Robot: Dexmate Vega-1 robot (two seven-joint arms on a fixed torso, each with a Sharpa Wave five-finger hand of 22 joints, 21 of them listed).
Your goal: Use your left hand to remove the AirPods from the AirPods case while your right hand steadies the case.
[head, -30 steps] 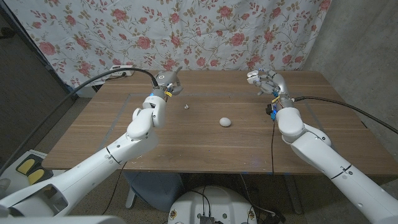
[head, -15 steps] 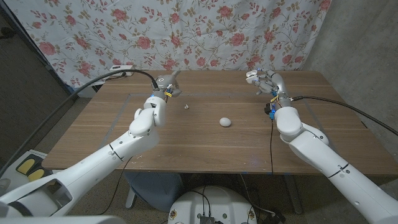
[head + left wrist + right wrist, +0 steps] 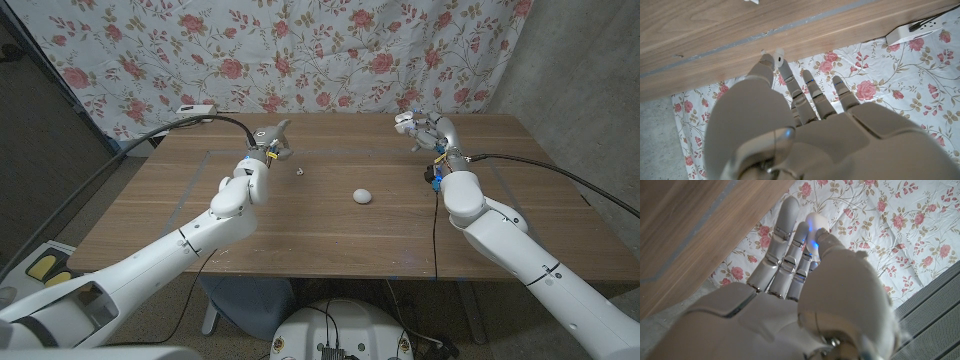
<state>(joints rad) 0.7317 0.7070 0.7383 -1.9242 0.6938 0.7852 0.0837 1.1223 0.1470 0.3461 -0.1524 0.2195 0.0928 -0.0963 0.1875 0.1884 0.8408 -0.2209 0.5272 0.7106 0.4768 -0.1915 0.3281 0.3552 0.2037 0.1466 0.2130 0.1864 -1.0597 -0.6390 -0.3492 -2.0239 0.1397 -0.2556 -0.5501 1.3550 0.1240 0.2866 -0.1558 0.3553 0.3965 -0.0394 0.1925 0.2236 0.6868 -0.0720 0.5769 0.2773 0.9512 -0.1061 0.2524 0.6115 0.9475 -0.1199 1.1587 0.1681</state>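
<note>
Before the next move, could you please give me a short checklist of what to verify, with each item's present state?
1. Right hand steadies the case: ok, it holds the case near the far edge.
2. Case is held up off the table: ok.
3. Case lid open: cannot tell.
4. Left hand free to pick: cannot tell; a small white piece shows at its fingertips.
</note>
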